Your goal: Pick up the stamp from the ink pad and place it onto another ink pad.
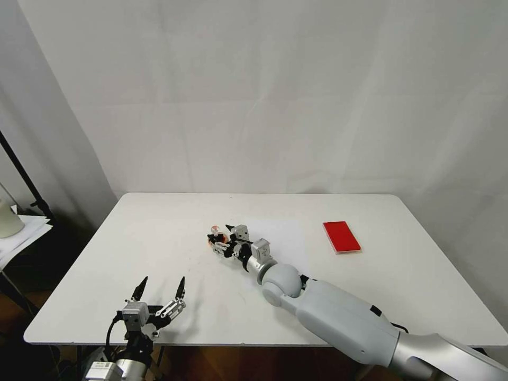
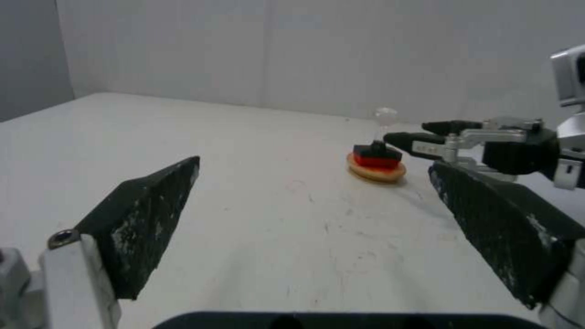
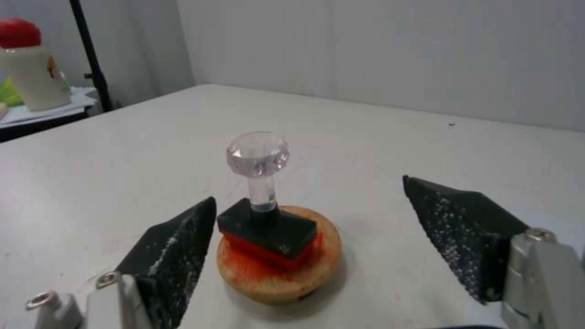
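The stamp (image 3: 266, 214), a black block with a clear round knob, stands upright on the small round orange pad (image 3: 277, 269) near the table's middle; the stamp (image 2: 378, 148) and the round pad (image 2: 376, 171) show in the left wrist view too. My right gripper (image 1: 226, 239) is open around the stamp, its fingers (image 3: 177, 246) apart from it on either side. The red rectangular ink pad (image 1: 341, 236) lies bare at the right of the table. My left gripper (image 1: 159, 290) hovers open at the table's front left, holding nothing.
The white table (image 1: 159, 233) stretches wide around both pads. A black stand pole (image 1: 24, 177) and a side surface with papers and a pale container (image 1: 8, 219) sit off the table's left. A white backdrop hangs behind.
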`<state>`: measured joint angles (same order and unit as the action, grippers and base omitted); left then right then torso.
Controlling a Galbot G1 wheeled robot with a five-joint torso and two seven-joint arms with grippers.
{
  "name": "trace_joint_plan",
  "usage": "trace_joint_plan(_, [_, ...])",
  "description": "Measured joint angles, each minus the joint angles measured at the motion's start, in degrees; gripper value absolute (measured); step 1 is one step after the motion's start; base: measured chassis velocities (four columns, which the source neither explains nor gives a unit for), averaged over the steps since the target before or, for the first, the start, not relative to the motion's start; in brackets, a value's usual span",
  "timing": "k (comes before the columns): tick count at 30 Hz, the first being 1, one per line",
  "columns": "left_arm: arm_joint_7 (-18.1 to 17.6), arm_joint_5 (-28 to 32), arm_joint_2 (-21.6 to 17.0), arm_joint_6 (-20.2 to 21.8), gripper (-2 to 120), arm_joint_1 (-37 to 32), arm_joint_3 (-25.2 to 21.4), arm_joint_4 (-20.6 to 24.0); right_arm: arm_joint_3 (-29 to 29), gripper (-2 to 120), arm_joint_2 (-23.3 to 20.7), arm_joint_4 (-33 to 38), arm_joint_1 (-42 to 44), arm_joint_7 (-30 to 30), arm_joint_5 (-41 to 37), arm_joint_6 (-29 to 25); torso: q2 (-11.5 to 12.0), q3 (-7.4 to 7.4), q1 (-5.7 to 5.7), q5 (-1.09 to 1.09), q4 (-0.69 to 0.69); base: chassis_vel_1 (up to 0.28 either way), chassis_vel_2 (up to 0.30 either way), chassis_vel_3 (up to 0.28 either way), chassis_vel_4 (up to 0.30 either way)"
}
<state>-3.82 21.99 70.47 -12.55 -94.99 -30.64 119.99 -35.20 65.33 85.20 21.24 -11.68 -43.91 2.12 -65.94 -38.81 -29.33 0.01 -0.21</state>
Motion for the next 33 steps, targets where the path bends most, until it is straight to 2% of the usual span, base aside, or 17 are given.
trace_joint_plan(1, [0.0,0.0,0.0,0.0,100,0.0,0.0,0.0,0.0,85,0.0,0.0,0.0,0.0,0.0,0.0,0.0,0.00,0.00,0.00,0.00,0.000,0.000,0.000,0.000])
trace_joint_plan(3, [0.0,0.0,0.0,0.0,100,0.0,0.0,0.0,-0.1,92,-4.0,4.4,0.3,0.4,0.0,0.1,0.0,0.00,0.00,0.01,-0.01,0.000,0.000,0.000,0.000])
trace_joint_plan(5, [0.0,0.0,0.0,0.0,100,0.0,0.0,0.0,0.7,101,-11.4,11.7,1.1,1.1,1.3,0.1,0.0,0.00,0.00,0.01,0.01,0.000,0.000,0.000,0.000])
trace_joint_plan(6, [0.0,0.0,0.0,0.0,100,0.0,0.0,0.0,0.7,101,-11.4,11.7,1.1,1.1,1.3,0.1,0.0,0.00,0.00,0.01,0.01,0.000,0.000,0.000,0.000])
trace_joint_plan(7, [0.0,0.0,0.0,0.0,100,0.0,0.0,0.0,2.4,105,-15.3,14.9,2.4,1.0,2.9,0.1,0.0,0.00,0.00,0.01,0.01,0.000,0.000,0.000,0.000])
trace_joint_plan(11, [0.0,0.0,0.0,0.0,100,0.0,0.0,0.0,16.8,111,-29.7,26.7,15.7,-4.2,9.9,-2.7,0.0,0.02,0.01,0.00,-0.05,0.000,0.000,0.000,0.000])
trace_joint_plan(12, [0.0,0.0,0.0,0.0,100,0.0,0.0,0.0,16.8,111,-29.7,26.7,15.7,-4.2,9.9,-2.7,0.0,0.02,0.01,0.00,-0.05,0.000,0.000,0.000,0.000])
trace_joint_plan(15, [0.0,0.0,0.0,0.0,100,0.0,0.0,0.0,29.0,114,-33.3,32.8,30.7,-9.0,10.8,-8.9,0.0,0.02,0.01,0.03,-0.04,0.000,0.000,0.000,0.000])
trace_joint_plan(16, [0.0,0.0,0.0,0.0,100,0.0,0.0,0.0,34.2,114,-33.2,34.3,36.7,-9.8,11.2,-10.8,0.0,0.02,0.01,0.02,-0.01,0.000,0.000,0.000,0.000])
trace_joint_plan(17, [0.0,0.0,0.0,0.0,100,0.0,0.0,0.0,34.2,114,-33.2,34.3,36.7,-9.8,11.2,-10.8,0.0,0.02,0.01,0.02,-0.01,0.000,0.000,0.000,0.000])
trace_joint_plan(19, [0.0,0.0,0.0,0.0,100,0.0,0.0,0.0,44.1,114,-31.4,36.4,50.3,-10.9,12.7,-13.0,0.0,0.02,0.01,0.02,-0.01,0.000,0.000,0.000,0.000])
trace_joint_plan(21, [0.0,0.0,0.0,0.0,100,0.0,0.0,0.0,50.9,113,-28.3,37.1,60.7,-10.9,15.1,-14.8,0.0,0.01,0.01,0.03,-0.01,0.000,0.000,0.000,0.000])
trace_joint_plan(22, [0.0,0.0,0.0,0.0,100,0.0,0.0,0.0,50.9,113,-28.3,37.1,60.7,-10.9,15.1,-14.8,0.0,0.01,0.01,0.03,-0.01,0.000,0.000,0.000,0.000])
trace_joint_plan(26, [0.0,0.0,0.0,0.0,100,0.0,0.0,0.0,56.4,107,-19.9,37.3,75.3,-11.0,20.0,-17.8,0.0,0.02,0.02,0.02,-0.04,0.000,0.000,0.000,0.000])
trace_joint_plan(27, [0.0,0.0,0.0,0.0,100,0.0,0.0,0.0,56.4,107,-19.9,37.3,75.3,-11.0,20.0,-17.8,0.0,0.02,0.02,0.02,-0.04,0.000,0.000,0.000,0.000])
trace_joint_plan(30, [0.0,0.0,0.0,0.0,100,0.0,0.0,0.0,56.9,100,-15.1,36.5,77.6,-10.9,23.1,-19.8,0.0,0.01,0.02,0.00,-0.02,0.000,0.000,0.000,0.000])
trace_joint_plan(33, [0.0,0.0,0.0,0.0,100,0.0,0.0,0.0,56.9,100,-14.1,36.4,77.3,-11.0,23.4,-20.0,0.0,0.01,0.01,-0.04,0.01,0.000,0.000,0.000,0.000])
